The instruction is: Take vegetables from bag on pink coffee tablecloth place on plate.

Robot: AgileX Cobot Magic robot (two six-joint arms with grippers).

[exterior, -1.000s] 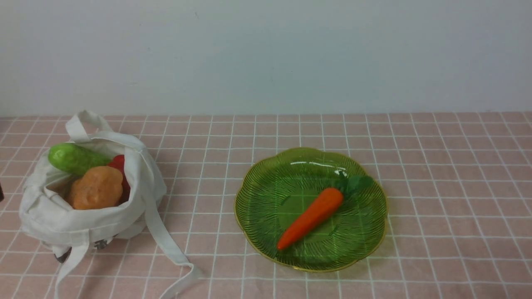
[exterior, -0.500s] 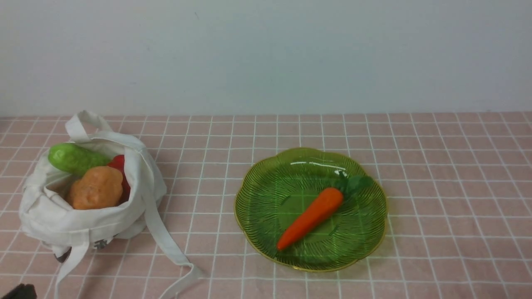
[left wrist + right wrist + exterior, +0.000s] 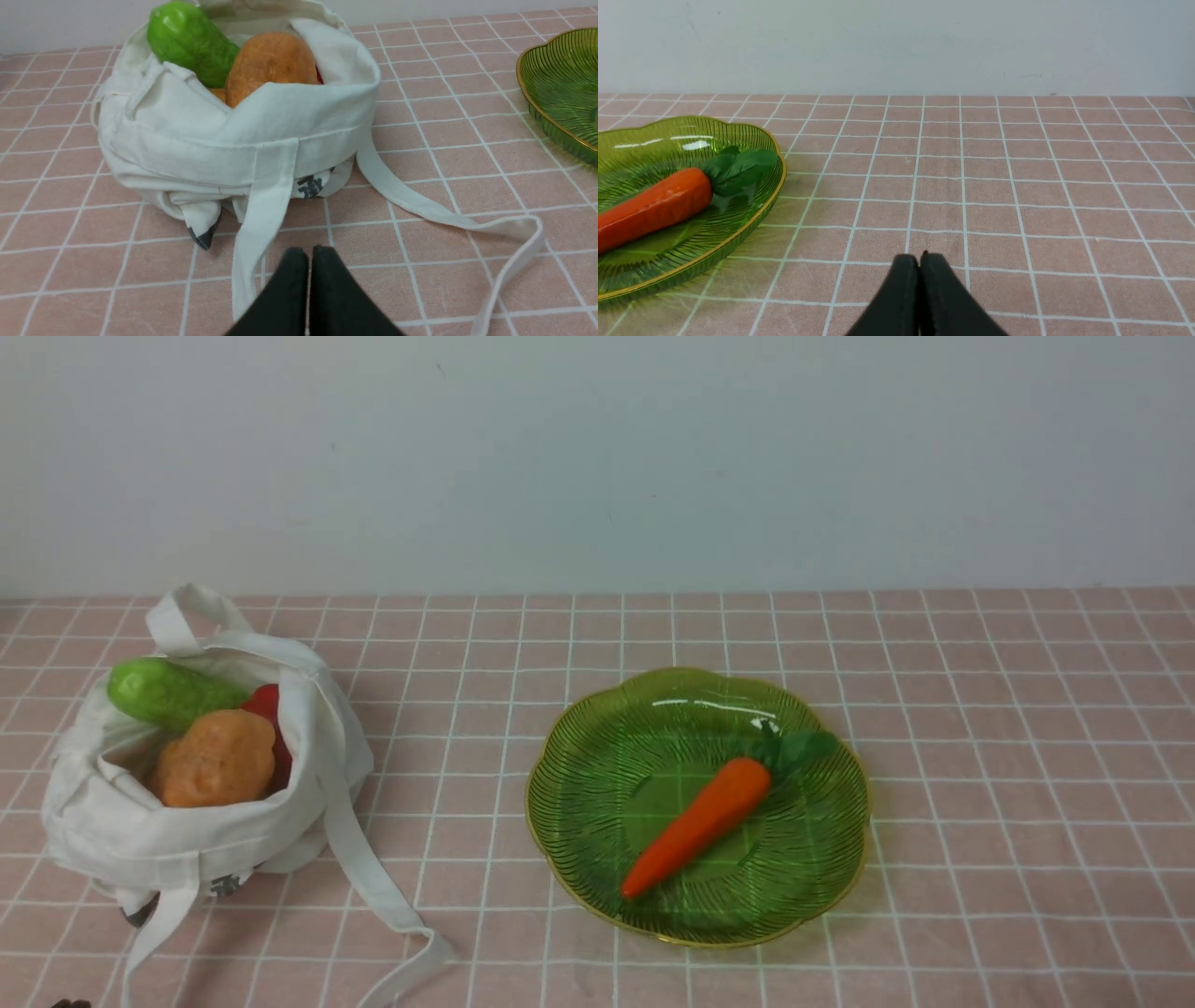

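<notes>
Wrist views show left claw (image 3: 308,254) and right claw (image 3: 920,261) apparently closed together, empty.

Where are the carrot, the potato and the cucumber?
carrot (image 3: 700,825), front view, middle of its orange body, lying on the plate.
potato (image 3: 217,759), front view, its lumpy top, inside the bag.
cucumber (image 3: 191,42), left wrist view, its green side, sticking out of the bag.
</notes>
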